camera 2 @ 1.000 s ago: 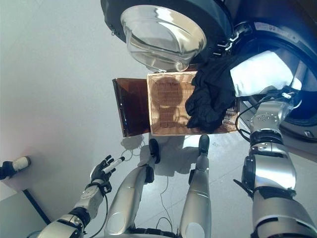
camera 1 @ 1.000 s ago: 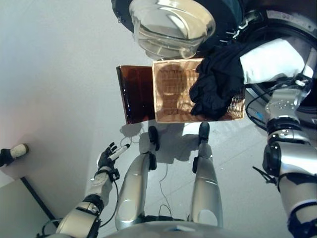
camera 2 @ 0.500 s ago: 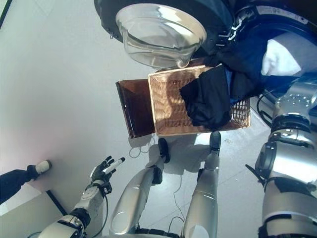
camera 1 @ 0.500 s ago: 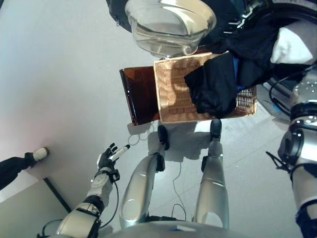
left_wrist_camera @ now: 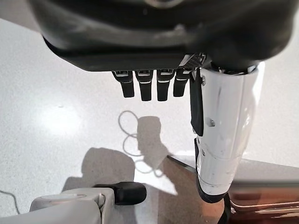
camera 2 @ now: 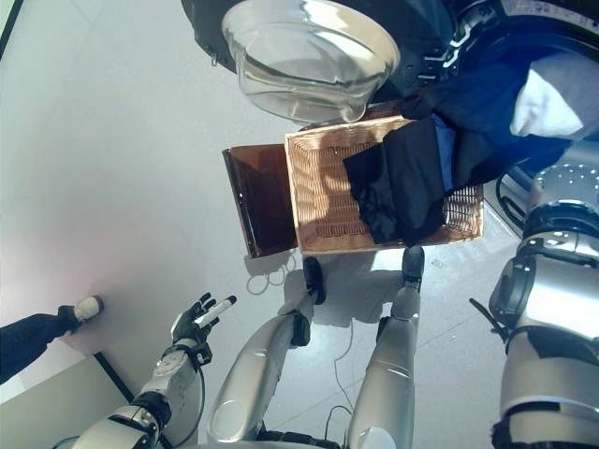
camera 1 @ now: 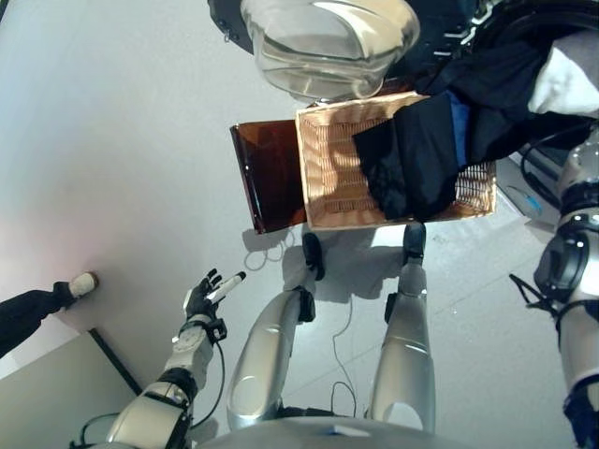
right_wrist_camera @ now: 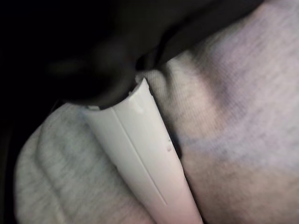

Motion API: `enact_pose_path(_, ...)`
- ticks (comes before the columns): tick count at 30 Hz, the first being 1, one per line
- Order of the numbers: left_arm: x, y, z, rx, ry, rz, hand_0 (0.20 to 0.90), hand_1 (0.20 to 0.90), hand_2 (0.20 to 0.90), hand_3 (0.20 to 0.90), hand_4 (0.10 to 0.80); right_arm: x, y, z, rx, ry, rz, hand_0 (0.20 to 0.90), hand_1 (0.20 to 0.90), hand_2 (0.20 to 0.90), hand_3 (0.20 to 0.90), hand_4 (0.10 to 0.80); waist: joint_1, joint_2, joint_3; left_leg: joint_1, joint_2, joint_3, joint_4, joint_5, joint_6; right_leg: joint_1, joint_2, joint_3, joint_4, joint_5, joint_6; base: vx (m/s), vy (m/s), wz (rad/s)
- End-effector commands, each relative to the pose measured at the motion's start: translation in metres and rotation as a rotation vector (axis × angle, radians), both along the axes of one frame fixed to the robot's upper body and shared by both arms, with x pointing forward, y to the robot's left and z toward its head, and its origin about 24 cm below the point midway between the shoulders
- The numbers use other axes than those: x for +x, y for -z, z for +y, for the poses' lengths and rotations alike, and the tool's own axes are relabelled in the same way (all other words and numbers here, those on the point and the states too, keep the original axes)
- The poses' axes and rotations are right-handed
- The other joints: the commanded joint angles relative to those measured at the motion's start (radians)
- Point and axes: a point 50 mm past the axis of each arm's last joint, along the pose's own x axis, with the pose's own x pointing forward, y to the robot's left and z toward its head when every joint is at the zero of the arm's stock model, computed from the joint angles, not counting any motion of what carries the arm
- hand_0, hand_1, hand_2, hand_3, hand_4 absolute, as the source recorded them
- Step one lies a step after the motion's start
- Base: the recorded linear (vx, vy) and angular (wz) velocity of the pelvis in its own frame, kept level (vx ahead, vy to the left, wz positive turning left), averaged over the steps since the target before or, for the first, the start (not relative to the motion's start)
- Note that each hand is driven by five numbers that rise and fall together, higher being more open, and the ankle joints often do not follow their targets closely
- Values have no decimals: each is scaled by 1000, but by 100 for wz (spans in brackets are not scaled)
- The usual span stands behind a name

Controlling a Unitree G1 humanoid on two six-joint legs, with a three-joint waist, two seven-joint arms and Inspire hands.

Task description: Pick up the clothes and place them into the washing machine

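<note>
A shallow wicker basket (camera 1: 329, 159) rests on a dark brown box (camera 1: 267, 178) under the washing machine's open glass door (camera 1: 328, 42). Dark clothes (camera 1: 412, 164) with a bit of blue cloth (camera 1: 457, 122) lie over the basket's right half and stretch up toward the machine's opening (camera 2: 524, 37). A light grey garment (camera 1: 566, 79) is held up at that opening. My right hand (right_wrist_camera: 140, 154) is buried in the clothes; its white-covered thumb presses on the light grey garment (right_wrist_camera: 224, 107). My left hand (camera 1: 201, 301) hangs open and empty over the floor, far from the basket.
A person's dark trouser leg and light shoe (camera 1: 82, 282) stand on the floor at the left. A low pale panel (camera 1: 56, 402) with a dark edge sits at the lower left corner.
The light grey garment has moved up and right toward the machine's opening, pulling the dark clothes with it. The camera has shifted. The person's leg has come further into view at the left.
</note>
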Motion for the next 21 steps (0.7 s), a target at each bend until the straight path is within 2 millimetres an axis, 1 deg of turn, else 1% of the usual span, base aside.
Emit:
enact_pose_path(1,-54,27,28,80,-108,175,900,900,900,900,800,-106,-86,-65,-226,455,-183,200,200,200,200,300,-37,12,-170,50,65,-50,-67,25,-121,15,76,-9,193,-165,-52,0,0,0)
enact_pose_path(2,-55,27,29,85,-108,180,900,900,900,900,800,-105,-84,-67,-227,449,-142,200,200,200,200,300,-37,12,-171,50,66,-49,-66,26,-121,13,77,-8,194,-165,-53,0,0,0)
enact_pose_path(3,-55,27,29,84,-109,180,900,900,900,900,800,-105,-84,-67,-227,448,-141,200,200,200,200,300,-37,12,-171,49,66,-49,-66,26,-121,12,78,-8,195,-165,-53,0,0,0)
enact_pose_path(4,-55,27,29,87,-104,182,900,900,900,900,800,-98,-82,-65,-262,412,-89,447,447,447,447,476,-35,9,-171,53,68,-48,-63,18,-122,14,78,-9,199,-173,-53,0,0,0)
enact_pose_path(5,-54,27,28,87,-102,179,900,900,900,900,800,-96,-82,-65,-267,400,-80,900,900,900,900,800,-36,9,-169,49,70,-46,-63,25,-121,10,80,-9,197,-165,-55,0,0,0)
enact_pose_path(6,-54,27,28,86,-103,179,900,900,900,900,800,-96,-83,-64,-268,399,-81,900,900,900,900,800,-36,10,-170,48,70,-45,-64,26,-121,9,80,-8,196,-164,-55,-40,-6,0)
enact_pose_path(8,-53,26,28,84,-101,172,900,900,900,900,800,-89,-82,-62,-299,361,-64,900,900,900,900,800,-36,7,-167,46,72,-44,-63,27,-121,5,82,-9,198,-162,-56,-19,-10,0)
enact_pose_path(9,-52,26,29,83,-100,172,900,900,900,900,800,-86,-77,-62,-297,347,-42,900,900,900,900,800,-33,6,-166,44,72,-45,-60,27,-120,5,84,-8,200,-162,-57,0,0,0)
enact_pose_path(13,-51,25,31,85,-103,168,900,900,900,900,800,-82,-73,-62,-309,331,-1,900,900,900,900,800,-32,5,-165,41,72,-45,-58,26,-120,3,85,-9,199,-161,-58,-10,-4,0)
enact_pose_path(14,-51,25,31,84,-102,168,900,900,900,900,800,-79,-72,-60,-321,317,26,900,900,900,900,800,-32,4,-162,42,73,-46,-53,17,-120,5,84,-10,204,-169,-57,0,0,0)
enact_pose_path(17,-50,24,31,81,-105,163,900,900,900,900,800,-75,-72,-57,-334,304,35,900,900,900,900,800,-33,3,-158,33,73,-46,-44,22,-117,-1,85,-9,205,-159,-58,-41,10,-1)
enact_pose_path(21,-47,23,32,79,-111,151,900,900,900,900,800,-67,-66,-53,-360,275,72,900,900,900,900,800,-35,-2,-155,27,71,-48,-30,14,-115,2,82,-6,202,-156,-57,0,0,0)
